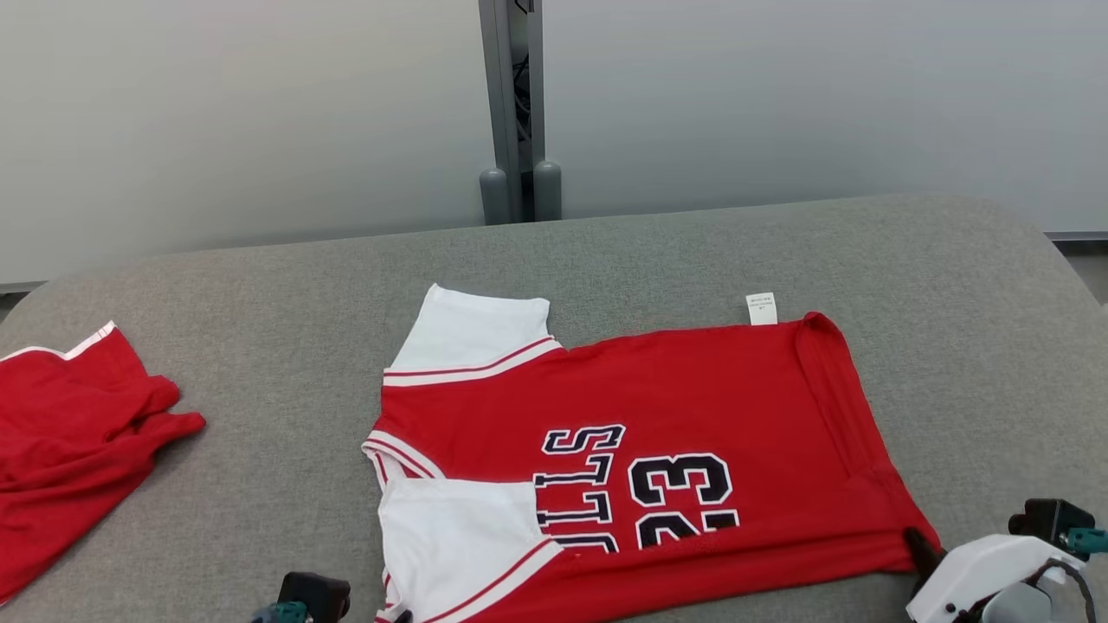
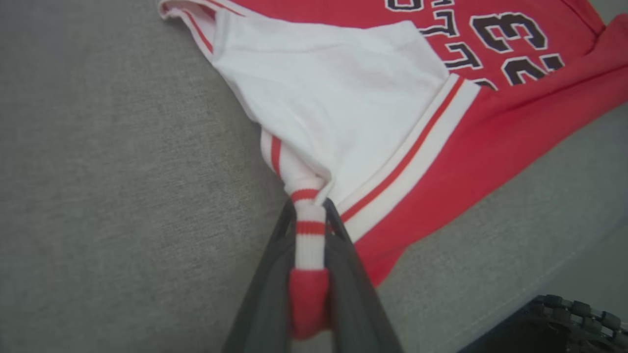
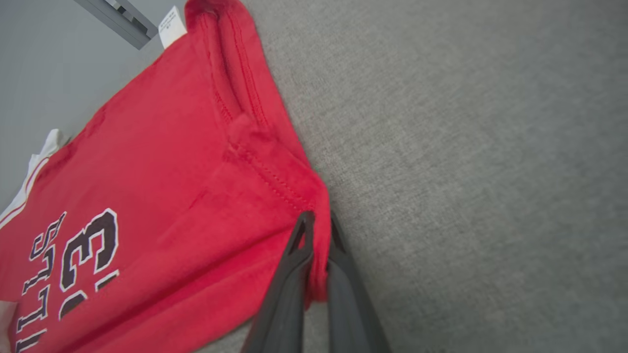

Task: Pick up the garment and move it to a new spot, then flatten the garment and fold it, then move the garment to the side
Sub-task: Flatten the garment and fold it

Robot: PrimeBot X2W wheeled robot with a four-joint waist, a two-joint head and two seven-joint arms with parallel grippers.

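Operator: Jersey placement, going left to right?

Observer: At 9 o'clock in the head view a spare red garment (image 1: 69, 433) lies bunched, well apart from the job. The jersey (image 1: 658, 415) is spread flat in the middle of the grey desk (image 1: 260, 285). Its long axis runs 9 to 3: white sleeves and neck toward 9, hem toward 3. A care label (image 1: 762, 309) pokes out of the far edge at about 1.

Operator: And the claws?

Observer: The left claw (image 2: 310, 208) is pinched narrow on the striped trim at the near sleeve corner, about 7 o'clock of the jersey, with cloth bunched between its fingers. The right claw (image 3: 318, 223) is closed tight on the near hem corner, about 5 o'clock.

Operator: So which way does the cloth lie from them?

Observer: All of it lies toward 12 from both. They hold the two ends of the near long edge, one end each, so neither arm is nearer. I judge the next move to be a release, with both claws opening to let go of the near edge. A later fold along the long axis would depend on both claws travelling level, so the crease runs 9 to 3. The hem end shows a turned-over band that may skew it.
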